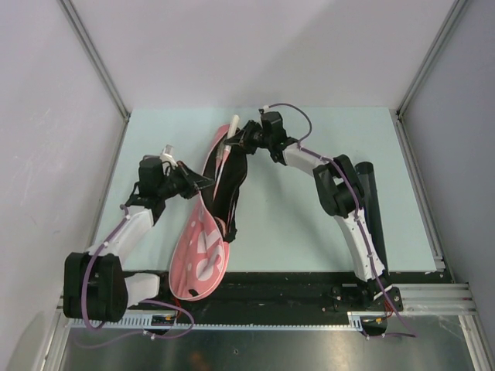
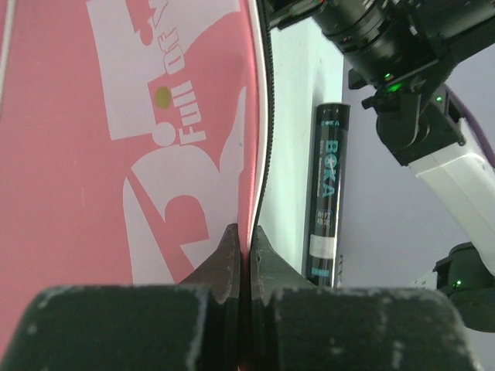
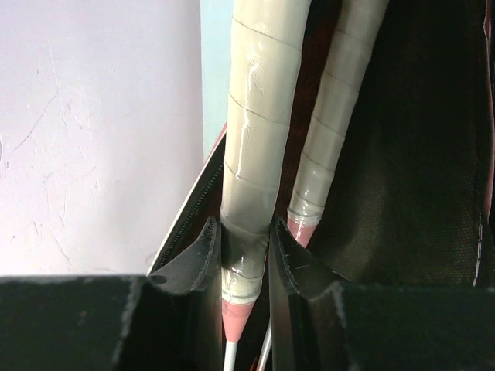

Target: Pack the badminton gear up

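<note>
The pink racket-shaped bag [image 1: 203, 255] with white lettering [image 2: 116, 154] lies on the table, its mouth gaping dark at the far end. My left gripper [image 1: 203, 183] [image 2: 246, 243] is shut on the bag's zipped edge. One of two white racket handles sticks out of the bag's mouth. My right gripper [image 1: 234, 141] [image 3: 244, 239] is shut on the nearer handle [image 3: 251, 154], just above its pink cone. The second handle [image 3: 332, 139] lies beside it, inside the bag's black lining [image 3: 418, 154]. The racket heads are hidden in the bag. A dark tube [image 1: 371, 209] [image 2: 329, 201] lies on the right.
The pale green table [image 1: 294, 232] is walled at the back and on both sides. The tube lies close to the right arm's base link [image 1: 340, 189]. The bag's round end overhangs the black front rail [image 1: 271, 286].
</note>
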Robot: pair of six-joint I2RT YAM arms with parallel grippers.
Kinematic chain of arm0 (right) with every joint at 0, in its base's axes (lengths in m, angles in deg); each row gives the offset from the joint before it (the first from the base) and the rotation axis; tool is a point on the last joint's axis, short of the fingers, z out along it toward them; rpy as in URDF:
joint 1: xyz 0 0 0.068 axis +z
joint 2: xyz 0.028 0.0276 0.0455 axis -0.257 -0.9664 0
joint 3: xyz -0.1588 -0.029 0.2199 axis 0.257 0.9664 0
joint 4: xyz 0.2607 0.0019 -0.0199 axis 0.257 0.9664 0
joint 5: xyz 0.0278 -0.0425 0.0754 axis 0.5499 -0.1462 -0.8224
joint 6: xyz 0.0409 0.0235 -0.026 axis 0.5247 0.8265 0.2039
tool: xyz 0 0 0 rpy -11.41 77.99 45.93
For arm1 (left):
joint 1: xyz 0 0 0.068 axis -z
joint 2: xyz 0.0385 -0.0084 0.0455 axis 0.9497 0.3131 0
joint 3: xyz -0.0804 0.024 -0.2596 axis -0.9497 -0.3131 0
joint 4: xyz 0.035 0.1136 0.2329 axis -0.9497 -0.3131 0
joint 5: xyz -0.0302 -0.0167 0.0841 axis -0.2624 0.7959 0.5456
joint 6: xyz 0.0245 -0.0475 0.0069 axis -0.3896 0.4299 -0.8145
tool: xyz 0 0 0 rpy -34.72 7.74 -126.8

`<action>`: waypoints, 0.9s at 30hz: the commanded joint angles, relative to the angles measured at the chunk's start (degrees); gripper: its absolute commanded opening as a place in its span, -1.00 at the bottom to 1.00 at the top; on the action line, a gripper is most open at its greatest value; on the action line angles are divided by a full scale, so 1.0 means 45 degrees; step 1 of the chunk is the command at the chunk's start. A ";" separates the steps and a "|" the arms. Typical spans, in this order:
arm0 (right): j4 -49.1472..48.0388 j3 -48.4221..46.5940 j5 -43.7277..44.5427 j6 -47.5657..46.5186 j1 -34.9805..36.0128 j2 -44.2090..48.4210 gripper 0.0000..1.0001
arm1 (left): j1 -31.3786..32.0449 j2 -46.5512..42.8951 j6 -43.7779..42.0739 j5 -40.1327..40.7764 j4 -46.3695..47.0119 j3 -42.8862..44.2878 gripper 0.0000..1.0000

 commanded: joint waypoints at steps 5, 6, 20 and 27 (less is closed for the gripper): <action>0.1038 -0.1570 -0.1496 -0.0313 0.1001 -0.0565 -0.87 | 0.0718 0.0800 -0.1379 0.0821 0.0533 0.2005 -0.72; 0.1021 -0.1571 -0.1360 -0.0315 0.0923 -0.0566 -0.88 | 0.0856 0.0877 -0.1790 0.1832 -0.0110 0.2164 -0.64; -0.0189 -0.0887 -0.1632 0.0446 0.0630 -0.0351 -0.99 | 0.2420 0.5209 -0.5191 0.7525 -0.3317 0.6848 0.12; -0.0248 -0.1199 -0.1729 0.0583 0.0473 -0.0468 -1.00 | 0.2420 0.6774 -0.5621 0.8384 -0.4120 0.8394 0.08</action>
